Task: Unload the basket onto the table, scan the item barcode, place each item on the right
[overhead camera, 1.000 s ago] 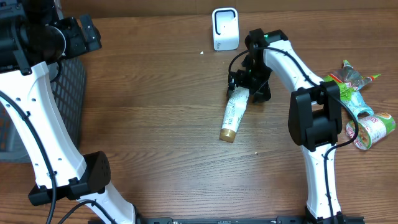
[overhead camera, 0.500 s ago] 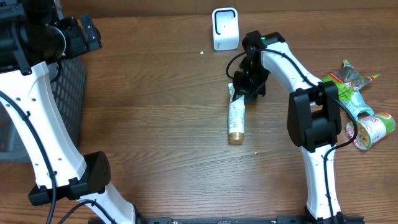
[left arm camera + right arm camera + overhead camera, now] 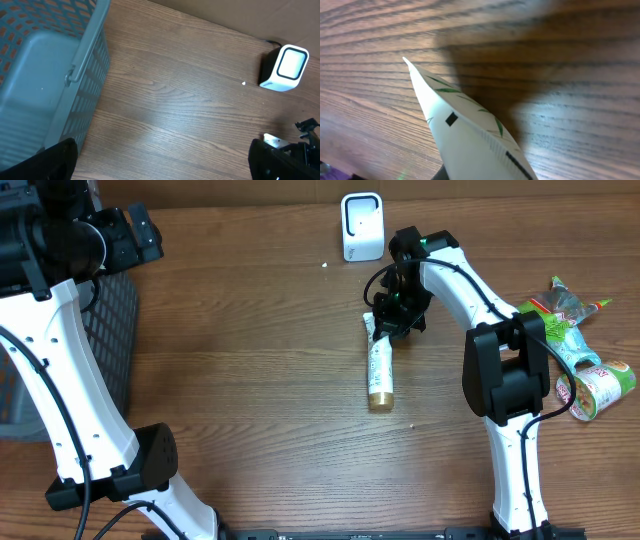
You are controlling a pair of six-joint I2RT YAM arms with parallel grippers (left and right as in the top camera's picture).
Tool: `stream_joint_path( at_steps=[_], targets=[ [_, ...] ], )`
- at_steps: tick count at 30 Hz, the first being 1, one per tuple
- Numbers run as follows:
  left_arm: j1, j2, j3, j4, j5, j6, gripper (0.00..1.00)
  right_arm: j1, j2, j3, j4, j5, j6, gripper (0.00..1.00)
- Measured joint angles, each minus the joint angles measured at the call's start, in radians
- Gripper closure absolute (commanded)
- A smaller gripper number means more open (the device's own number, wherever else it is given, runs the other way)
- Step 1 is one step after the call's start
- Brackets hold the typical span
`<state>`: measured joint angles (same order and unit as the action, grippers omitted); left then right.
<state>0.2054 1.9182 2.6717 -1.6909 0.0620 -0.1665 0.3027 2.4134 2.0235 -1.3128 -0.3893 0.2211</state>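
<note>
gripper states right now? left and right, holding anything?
Left gripper: open, holding nothing.
Right gripper: closed on the crimped end of the tube.

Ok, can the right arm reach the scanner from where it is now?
Probably yes: the right gripper, shut on the tube at its crimped end, sits near the scanner, with only bare table between them.

My tube (image 3: 379,368) is white with green leaf marks, its cap (image 3: 380,398) gold; my worktop (image 3: 250,380) is brown wood-grain, the basket (image 3: 95,65) grey mesh.
</note>
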Motion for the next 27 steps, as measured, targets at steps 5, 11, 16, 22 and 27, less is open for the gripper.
stream_joint_path(
  at_steps=[5,11,16,22,27],
  targets=[
    [0.0,0.0,0.0,0.0,0.0,0.0,0.0,0.001,0.0,0.045,0.021,0.029,-0.058,0.71],
    [0.0,0.0,0.0,0.0,0.0,0.0,0.0,0.001,0.0,0.07,0.087,0.09,-0.099,0.14],
    [0.0,0.0,0.0,0.0,0.0,0.0,0.0,-0.006,0.0,0.07,0.085,0.109,-0.124,0.34],
    [0.0,0.0,0.0,0.0,0.0,0.0,0.0,-0.033,0.0,0.038,0.115,0.058,-0.238,0.35],
    [0.0,0.0,0.0,0.0,0.0,0.0,0.0,-0.039,0.0,-0.016,0.119,0.017,-0.32,0.29]
  ],
)
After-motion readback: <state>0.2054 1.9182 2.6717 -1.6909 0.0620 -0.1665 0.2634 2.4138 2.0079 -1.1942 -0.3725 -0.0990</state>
